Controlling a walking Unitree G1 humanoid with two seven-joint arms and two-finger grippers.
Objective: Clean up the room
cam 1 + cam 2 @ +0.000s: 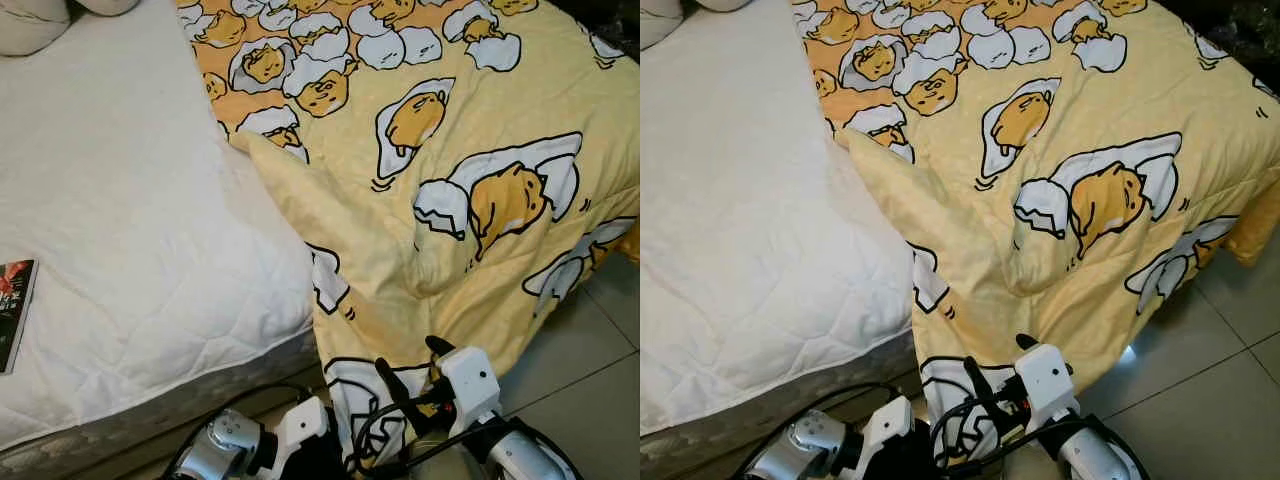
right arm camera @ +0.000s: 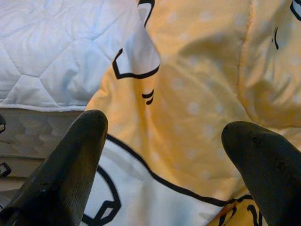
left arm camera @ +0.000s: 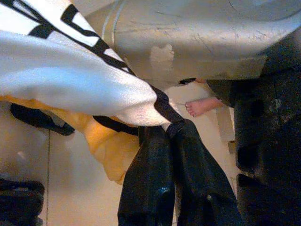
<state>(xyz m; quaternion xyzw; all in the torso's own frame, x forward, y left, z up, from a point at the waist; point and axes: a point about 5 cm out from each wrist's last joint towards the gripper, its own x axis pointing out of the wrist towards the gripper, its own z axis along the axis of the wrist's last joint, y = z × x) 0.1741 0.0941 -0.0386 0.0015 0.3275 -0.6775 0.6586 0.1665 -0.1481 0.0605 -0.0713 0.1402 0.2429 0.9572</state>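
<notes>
While the yellow quilt (image 1: 470,150) lies bunched over the right half of the bed (image 1: 110,230), its near edge spilling down to the tiled floor (image 1: 590,360), we judge ourselves at the bed-making step. Our left gripper (image 3: 171,129) is clenched on the quilt's hanging hem, low at the bed's near side. Our right gripper (image 2: 164,160) hovers just above the drape, jaws spread wide and grasping nothing. Next we need the right jaws to close on the hem, then both arms to carry it left across the bare mattress. A book (image 1: 15,300) lies at the bed's left edge; its cover lettering is too small to read. The quilt shows cartoon eggs, no legible words.
</notes>
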